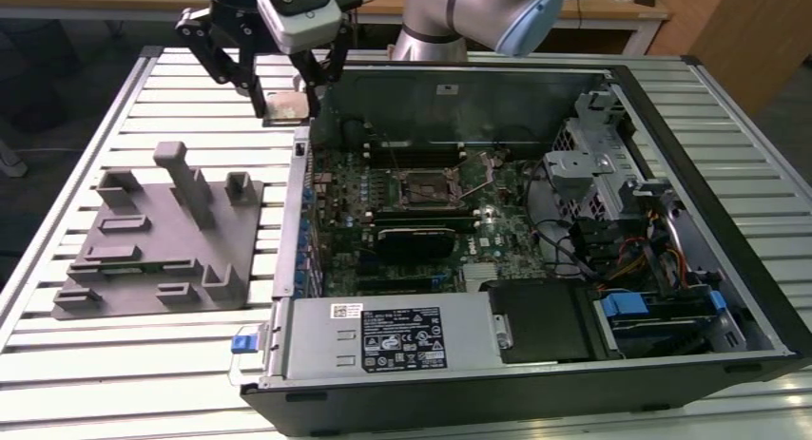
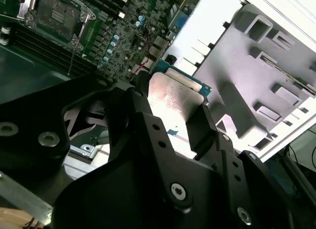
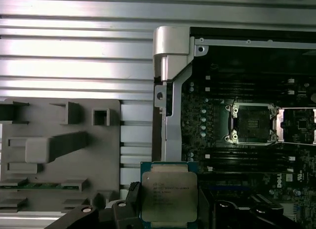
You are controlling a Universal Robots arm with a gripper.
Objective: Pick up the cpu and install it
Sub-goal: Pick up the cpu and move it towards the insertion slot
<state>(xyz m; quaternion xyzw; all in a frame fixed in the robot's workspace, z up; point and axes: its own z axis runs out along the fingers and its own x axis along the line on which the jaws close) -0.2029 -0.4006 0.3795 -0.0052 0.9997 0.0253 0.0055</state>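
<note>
My gripper (image 1: 289, 104) is shut on the cpu (image 1: 288, 107), a small square chip with a silvery-beige top. It hangs in the air over the slatted table, just outside the far corner of the open computer case (image 1: 710, 269) on the exterior view's left. Both wrist views show the cpu (image 2: 173, 98) (image 3: 169, 197) clamped between the black fingers (image 2: 143, 120). The open socket (image 1: 429, 185) (image 3: 252, 124) lies in the middle of the motherboard, apart from the chip, its frame lifted and its thin lever raised.
A grey plastic tray (image 1: 159, 240) (image 3: 59, 150) with upright posts lies on the table at the exterior view's left of the case. The case's metal side wall (image 3: 168, 115) stands between chip and motherboard. Drive cage and cables (image 1: 634, 231) fill the case's other side.
</note>
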